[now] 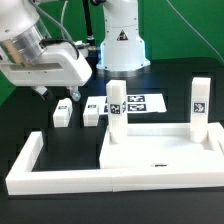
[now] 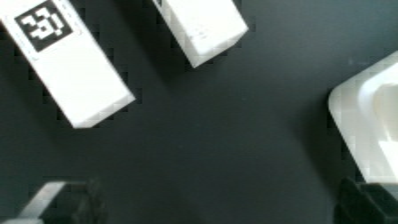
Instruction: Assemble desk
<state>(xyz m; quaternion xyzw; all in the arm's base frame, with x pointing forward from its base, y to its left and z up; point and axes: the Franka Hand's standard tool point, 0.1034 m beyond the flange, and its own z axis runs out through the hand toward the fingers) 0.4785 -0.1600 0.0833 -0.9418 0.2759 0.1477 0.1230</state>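
Observation:
The white desk top (image 1: 160, 158) lies flat, with one white tagged leg (image 1: 117, 105) upright at its far corner on the exterior view's left and another leg (image 1: 199, 106) upright at its far right corner. Two loose legs (image 1: 63, 114) (image 1: 92, 112) lie on the black table to the left of it. My gripper (image 1: 58, 95) hovers just above these two, open and holding nothing. In the wrist view the tagged leg (image 2: 71, 62) and the other loose leg (image 2: 199, 30) lie ahead of my gripper (image 2: 214, 215), and the desk top's edge (image 2: 374, 115) shows at one side.
The marker board (image 1: 138, 102) lies behind the loose legs, in front of the robot base (image 1: 120, 40). Long white frame bars (image 1: 28, 162) border the work area on the exterior view's left and along the front.

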